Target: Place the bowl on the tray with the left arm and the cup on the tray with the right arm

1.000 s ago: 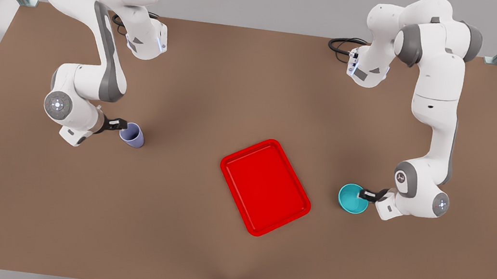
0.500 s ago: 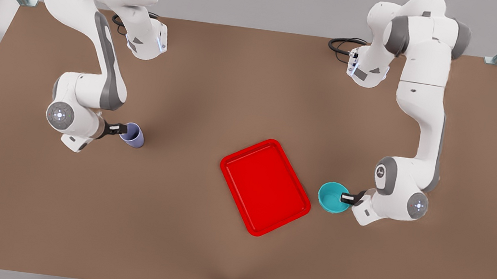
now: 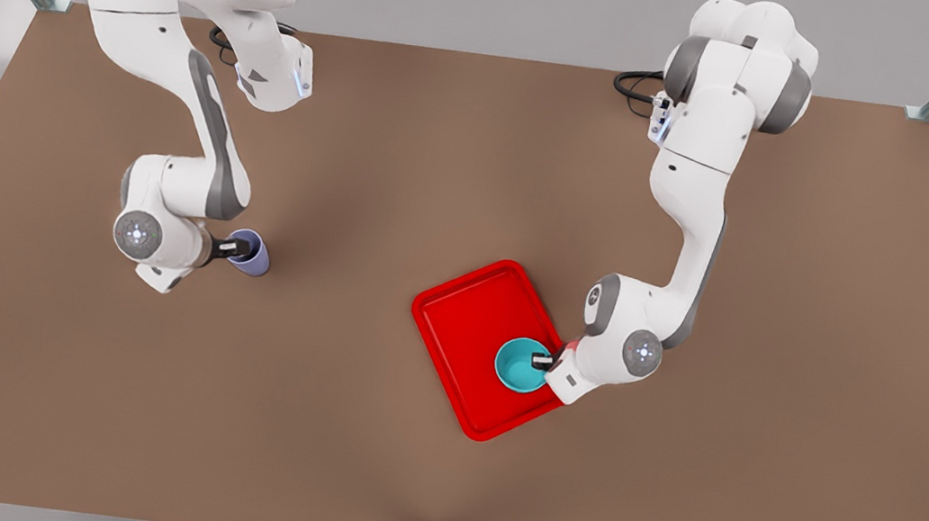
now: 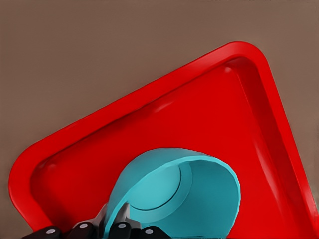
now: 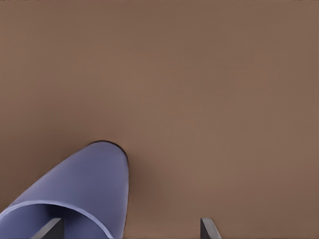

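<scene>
Moved: bowl [image 3: 521, 365], formerly on table [image 3: 407, 152], now over tray [image 3: 466, 315], 4 o'clock corner.
Left gripper [image 3: 542, 361]: clamped on bowl rim.
Right gripper [image 3: 231, 247]: fingers spread, astride wall of cup [image 3: 251, 254], 9 o'clock of tray.

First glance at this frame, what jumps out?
The bright red tray lies mid-table, with the turquoise bowl over its corner on the front view's right, gripped by the rim in the left gripper. Off to the front view's left, the lavender cup stands on the brown table with the right gripper at its rim, jaws open.
</scene>
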Robot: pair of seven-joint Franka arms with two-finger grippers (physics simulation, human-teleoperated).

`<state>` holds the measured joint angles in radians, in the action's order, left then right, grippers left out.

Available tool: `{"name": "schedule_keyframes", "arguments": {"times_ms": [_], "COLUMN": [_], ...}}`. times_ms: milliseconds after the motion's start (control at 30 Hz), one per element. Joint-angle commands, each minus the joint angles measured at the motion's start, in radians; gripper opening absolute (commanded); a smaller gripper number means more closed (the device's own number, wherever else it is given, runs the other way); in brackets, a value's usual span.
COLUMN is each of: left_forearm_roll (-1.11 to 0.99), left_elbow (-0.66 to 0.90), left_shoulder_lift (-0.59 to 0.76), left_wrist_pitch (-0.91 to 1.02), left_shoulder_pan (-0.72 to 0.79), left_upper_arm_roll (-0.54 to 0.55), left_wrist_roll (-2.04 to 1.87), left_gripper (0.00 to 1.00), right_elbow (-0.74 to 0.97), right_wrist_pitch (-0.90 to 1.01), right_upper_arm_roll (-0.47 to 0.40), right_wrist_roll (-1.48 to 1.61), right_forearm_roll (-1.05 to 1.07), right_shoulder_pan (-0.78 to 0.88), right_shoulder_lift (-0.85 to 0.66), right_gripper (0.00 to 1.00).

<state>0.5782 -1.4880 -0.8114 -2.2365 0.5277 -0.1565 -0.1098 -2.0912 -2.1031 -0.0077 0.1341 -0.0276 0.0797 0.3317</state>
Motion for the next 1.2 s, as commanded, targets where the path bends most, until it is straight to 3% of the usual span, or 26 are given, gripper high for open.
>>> {"name": "schedule_keyframes", "arguments": {"times_ms": [0,33,67,200,300,367,433,533,633,700,800,833,1033,1167], "left_forearm_roll": [0.114,0.114,0.114,0.000,-0.152,-0.158,-0.179,-0.296,-0.385,-0.459,-0.597,-0.603,-0.615,-0.615], "left_elbow": [0.000,0.000,-0.002,0.003,0.009,0.038,0.058,0.058,0.064,0.192,0.221,0.222,0.221,0.221], "left_shoulder_lift": [-0.002,-0.002,0.000,0.020,0.038,0.058,0.129,0.264,0.396,0.422,0.515,0.525,0.514,0.514], "left_wrist_pitch": [0.000,0.000,0.001,0.040,0.116,0.191,0.343,0.505,0.572,0.666,0.696,0.699,0.701,0.716], "left_shoulder_pan": [0.000,0.000,0.000,0.000,0.000,0.000,0.000,0.003,0.003,-0.020,-0.324,-0.362,-0.382,-0.382], "left_upper_arm_roll": [0.000,0.000,-0.002,-0.046,-0.104,-0.178,-0.297,-0.364,-0.367,-0.353,0.047,0.094,0.117,0.115], "left_wrist_roll": [-0.001,-0.001,-0.002,-0.007,0.010,0.036,0.140,0.191,0.188,0.183,0.144,0.114,0.114,0.113], "left_gripper": [1.00,1.00,1.00,1.00,1.00,1.00,1.00,1.00,1.00,1.00,1.00,1.00,1.00,1.00], "right_elbow": [0.000,-0.001,0.000,0.008,0.020,0.028,0.030,0.043,0.054,0.054,0.062,0.068,0.134,0.396], "right_wrist_pitch": [0.000,0.000,0.002,0.000,0.002,0.002,0.003,0.009,0.014,0.014,0.015,0.017,0.038,0.084], "right_upper_arm_roll": [0.000,0.000,0.000,0.000,0.000,0.000,0.002,0.005,0.009,0.011,0.025,0.025,0.052,0.051], "right_wrist_roll": [-0.001,-0.001,0.001,-0.001,0.001,-0.001,-0.001,-0.002,-0.010,-0.011,-0.013,-0.013,-0.005,-0.011], "right_forearm_roll": [0.000,0.000,0.000,0.000,0.000,0.000,0.000,0.000,0.002,0.003,0.006,0.006,0.008,0.020], "right_shoulder_pan": [0.000,0.000,0.000,0.000,0.002,0.005,0.005,0.006,0.008,0.008,0.008,0.008,0.041,0.253], "right_shoulder_lift": [0.001,0.003,0.009,0.030,0.049,0.059,0.061,0.066,0.072,0.075,0.084,0.084,0.036,0.102], "right_gripper": [1.00,0.94,0.79,0.62,0.59,0.48,0.36,0.23,0.21,0.21,0.21,0.21,0.21,0.21]}}
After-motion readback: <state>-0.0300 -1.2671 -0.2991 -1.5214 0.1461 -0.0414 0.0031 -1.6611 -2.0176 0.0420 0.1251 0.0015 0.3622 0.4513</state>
